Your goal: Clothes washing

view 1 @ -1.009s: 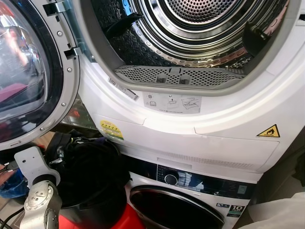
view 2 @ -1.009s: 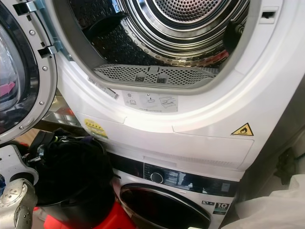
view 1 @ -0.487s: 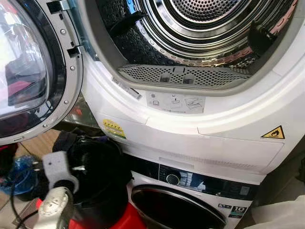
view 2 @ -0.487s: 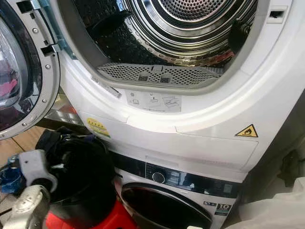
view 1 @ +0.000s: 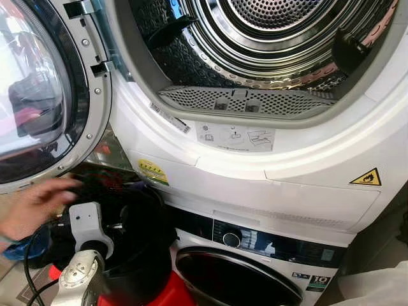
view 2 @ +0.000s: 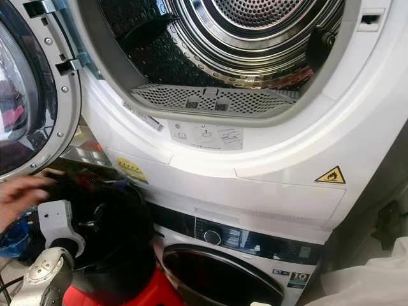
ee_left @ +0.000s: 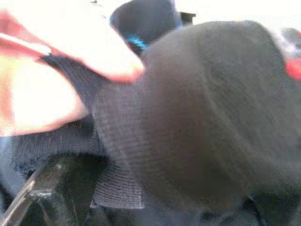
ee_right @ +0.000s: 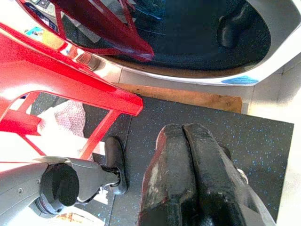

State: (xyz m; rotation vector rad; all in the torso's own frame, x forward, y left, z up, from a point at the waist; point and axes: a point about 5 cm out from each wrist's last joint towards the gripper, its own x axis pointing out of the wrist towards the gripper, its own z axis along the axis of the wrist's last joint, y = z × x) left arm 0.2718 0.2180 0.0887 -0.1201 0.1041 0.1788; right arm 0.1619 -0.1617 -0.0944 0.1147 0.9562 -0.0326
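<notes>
In the head views, a white dryer (view 1: 306, 185) stands stacked on a front-loading washer (view 1: 255, 268), its round door (view 1: 44, 95) swung wide to the robot's left and its steel drum (view 1: 268, 38) open, with a perforated lint filter (view 1: 245, 102) along the lower lip. A yellow flame warning sticker (view 1: 365, 177) sits on the dryer's front panel, and the washer's control dial (view 1: 230, 240) lies below it. Down to the left, a black basket (view 1: 137, 255) holding dark clothes (view 2: 105, 217) rests on something red, just beside the washer. The left arm (view 1: 80, 280) rises beside the basket, and a person's hand (view 1: 35, 204), blurred, reaches in toward the clothes from the left. In the left wrist view, a dark knitted garment (ee_left: 197, 113) is very close to the lens, fingers of the person's hand pinching its edge; whether the left gripper is open or closed I cannot tell. In the right wrist view, the right gripper (ee_right: 188, 141) hangs with its two fingers pressed together, gripping nothing, above a dark speckled floor mat (ee_right: 263, 141), near a red frame (ee_right: 70, 80) and the washer's glass door (ee_right: 188, 33).
</notes>
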